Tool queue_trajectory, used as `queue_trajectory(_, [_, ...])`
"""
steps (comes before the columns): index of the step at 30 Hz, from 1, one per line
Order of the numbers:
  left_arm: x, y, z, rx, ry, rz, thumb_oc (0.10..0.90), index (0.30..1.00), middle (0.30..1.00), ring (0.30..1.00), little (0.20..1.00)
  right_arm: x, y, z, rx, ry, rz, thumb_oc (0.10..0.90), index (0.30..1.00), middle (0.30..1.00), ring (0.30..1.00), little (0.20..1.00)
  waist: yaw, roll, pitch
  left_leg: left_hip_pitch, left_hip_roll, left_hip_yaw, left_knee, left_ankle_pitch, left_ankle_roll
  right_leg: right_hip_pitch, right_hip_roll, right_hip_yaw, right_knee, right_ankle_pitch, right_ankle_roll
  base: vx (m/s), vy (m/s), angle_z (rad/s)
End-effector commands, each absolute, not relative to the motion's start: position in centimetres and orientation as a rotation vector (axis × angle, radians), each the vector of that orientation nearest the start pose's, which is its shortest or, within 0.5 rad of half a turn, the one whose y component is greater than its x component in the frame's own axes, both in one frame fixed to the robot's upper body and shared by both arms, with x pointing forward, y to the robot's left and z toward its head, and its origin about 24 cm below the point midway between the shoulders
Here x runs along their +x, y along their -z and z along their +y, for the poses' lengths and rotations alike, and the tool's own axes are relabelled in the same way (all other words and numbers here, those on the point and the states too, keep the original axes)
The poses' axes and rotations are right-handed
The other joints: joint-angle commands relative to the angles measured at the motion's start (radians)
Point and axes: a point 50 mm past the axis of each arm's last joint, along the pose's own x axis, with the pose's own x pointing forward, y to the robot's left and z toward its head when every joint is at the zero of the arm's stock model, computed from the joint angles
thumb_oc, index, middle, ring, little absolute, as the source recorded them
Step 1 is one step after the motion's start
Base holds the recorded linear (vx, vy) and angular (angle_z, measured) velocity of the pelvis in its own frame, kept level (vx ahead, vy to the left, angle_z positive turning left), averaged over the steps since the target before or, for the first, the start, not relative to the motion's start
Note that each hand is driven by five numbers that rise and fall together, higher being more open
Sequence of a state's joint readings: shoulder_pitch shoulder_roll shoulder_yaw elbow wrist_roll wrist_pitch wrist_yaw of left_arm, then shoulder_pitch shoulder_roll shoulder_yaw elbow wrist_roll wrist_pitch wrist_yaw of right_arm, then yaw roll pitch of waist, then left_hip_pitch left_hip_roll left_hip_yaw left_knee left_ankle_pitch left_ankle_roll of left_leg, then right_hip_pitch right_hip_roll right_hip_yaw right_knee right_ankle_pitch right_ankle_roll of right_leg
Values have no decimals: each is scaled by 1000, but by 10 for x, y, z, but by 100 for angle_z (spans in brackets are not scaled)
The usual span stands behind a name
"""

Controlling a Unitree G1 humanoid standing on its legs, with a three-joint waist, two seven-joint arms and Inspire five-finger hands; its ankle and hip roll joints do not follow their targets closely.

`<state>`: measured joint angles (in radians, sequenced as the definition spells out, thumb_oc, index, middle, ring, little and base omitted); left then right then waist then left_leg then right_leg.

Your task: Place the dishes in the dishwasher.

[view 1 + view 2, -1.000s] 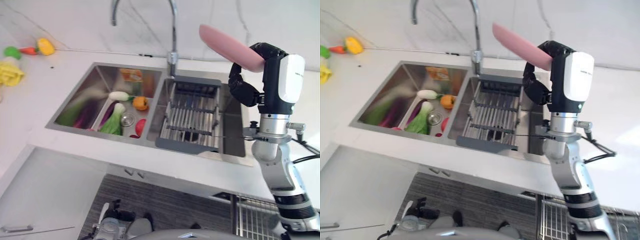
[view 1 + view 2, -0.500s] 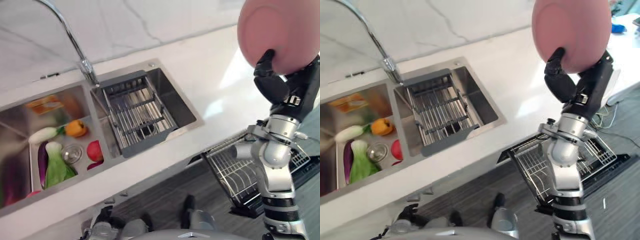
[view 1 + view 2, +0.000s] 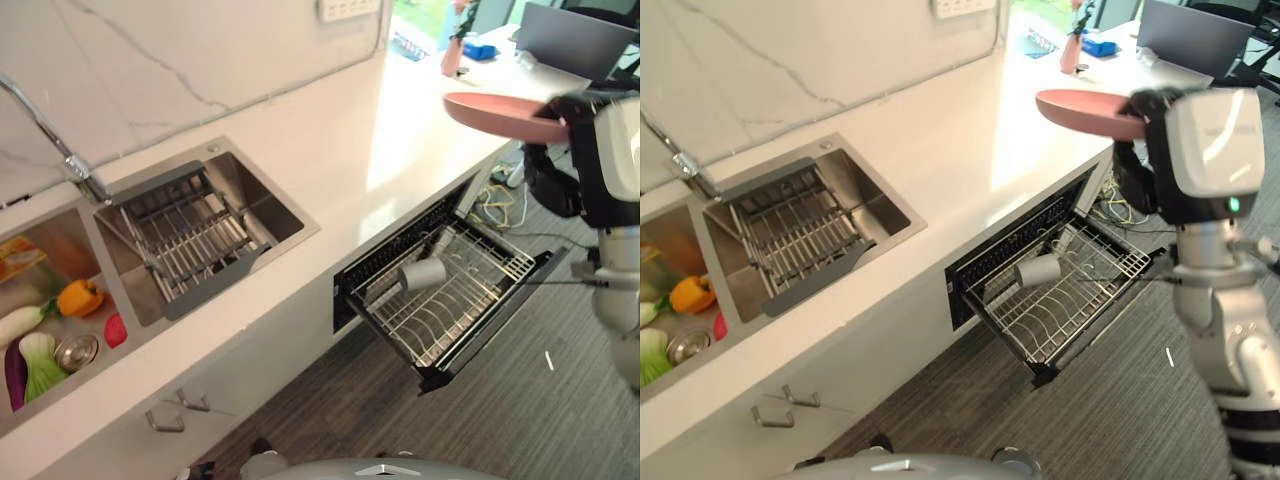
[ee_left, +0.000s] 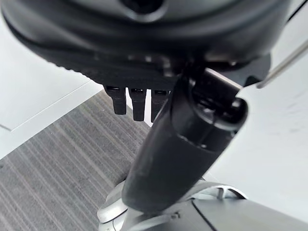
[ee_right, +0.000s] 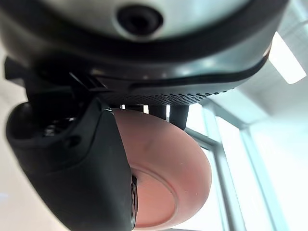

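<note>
- Leftmost, toy vegetables (image 3: 45, 335) are lying in the sink (image 3: 280, 205), in the basin to the left of the one holding the dark drying rack (image 3: 185, 235).
- Just left of that rack, the tap (image 3: 70, 160) is standing at the sink's back edge.
- Beyond the sink's right rim, the white countertop (image 3: 400, 130) is running away to the right, carrying a laptop (image 3: 575, 35) and small items at its far end.
- Below the countertop, right of the sink, the dishwasher (image 3: 400, 255) is standing open with its wire rack (image 3: 445, 300) pulled out over the wood-look floor (image 3: 520, 420).
- Inside that rack, a grey cup (image 3: 425, 273) is lying on its side near the dishwasher's opening.
- Above and to the right of the rack, the right hand (image 3: 565, 140) is gripping a pink plate (image 3: 500, 115) by its rim, holding it roughly flat in the air over the countertop's edge; the right wrist view is showing the thumb (image 5: 82, 168) pressed against the plate's underside and the fingers (image 5: 166, 111) over its upper face.
- Separately, the left hand (image 4: 144, 91) is showing in its own wrist view, hanging above the floor, fingers open and holding nothing.
</note>
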<state>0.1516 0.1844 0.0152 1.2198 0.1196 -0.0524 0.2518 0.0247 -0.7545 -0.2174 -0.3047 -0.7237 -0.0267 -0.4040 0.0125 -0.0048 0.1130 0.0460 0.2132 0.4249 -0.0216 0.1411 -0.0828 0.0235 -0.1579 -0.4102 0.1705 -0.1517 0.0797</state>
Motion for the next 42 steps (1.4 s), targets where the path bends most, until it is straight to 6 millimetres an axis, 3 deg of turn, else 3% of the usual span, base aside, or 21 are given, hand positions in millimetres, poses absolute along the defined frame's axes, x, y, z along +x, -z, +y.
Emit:
queue_trajectory(1, [86,157,240,419,-267,1123,800,900,900,900,900,217,-235,-251,-1383,594,-855,400,300,300,300,300,24,-64,26,44,-66,-29,-3,-106,-13,113,-100,-37,-200,164,119,-10,-91,11])
queue_trajectory(4, [86,157,239,417,-264,1123,800,900,900,900,900,217,-218,-249,-1355,548,-786,400,300,300,300,300,17,-55,35,38,-54,-37,8,-100,-20,116,-87,-41,-201,151,110,-21,-58,17])
queue_trajectory(5, [89,157,238,419,-265,1117,800,900,900,900,900,218,-188,-244,-1301,455,-677,400,300,300,300,300,12,-46,53,30,-44,-50,19,-95,-26,117,-80,-43,-188,135,100,-30,-76,15])
queue_trajectory(9, [95,156,236,430,-247,1100,800,900,900,900,900,221,-166,-246,-1311,386,-575,400,300,300,300,300,16,-40,78,19,-40,-64,32,-93,-30,119,-79,-56,-177,128,94,-36,-47,12])
queue_trajectory(14, [106,153,236,442,-231,1064,800,900,900,900,900,243,-133,-245,-1326,254,-438,400,300,300,300,300,46,-38,121,9,-36,-86,38,-88,-36,119,-77,-70,-173,131,92,-36,-36,17])
queue_trajectory(20, [110,151,237,436,-231,1047,800,900,900,900,900,258,-107,-248,-1377,167,-324,400,300,300,300,300,71,-44,133,-3,-33,-103,49,-92,-37,120,-77,-82,-169,130,89,5,-16,12])
queue_trajectory(24, [117,150,234,450,-187,1024,800,900,900,900,900,268,-83,-266,-1502,118,-172,400,300,300,300,300,97,-41,154,-22,-31,-122,59,-88,-42,118,-78,-100,-159,126,85,-17,-6,15])
queue_trajectory(29, [116,150,235,446,-189,1037,800,900,900,900,900,268,-80,-279,-1537,166,-109,400,300,300,300,300,95,-38,158,-27,-35,-130,61,-89,-42,118,-79,-108,-152,121,83,6,6,18])
queue_trajectory(30, [116,150,234,442,-192,1037,800,900,900,900,900,268,-81,-281,-1532,174,-106,765,848,848,848,848,93,-37,159,-27,-36,-131,60,-90,-42,117,-79,-108,-151,120,83,0,0,0])
queue_trajectory(31, [116,150,234,437,-195,1039,800,900,900,900,900,267,-84,-280,-1530,188,-115,800,900,900,900,900,91,-35,160,-27,-36,-132,60,-90,-42,117,-80,-107,-150,119,83,0,0,0])
queue_trajectory(42, [120,150,228,404,-194,1030,800,900,900,900,900,266,-113,-285,-1490,314,-204,800,900,900,900,900,63,-26,157,-5,-31,-121,52,-91,-43,117,-76,-84,-154,117,78,5,6,-4])
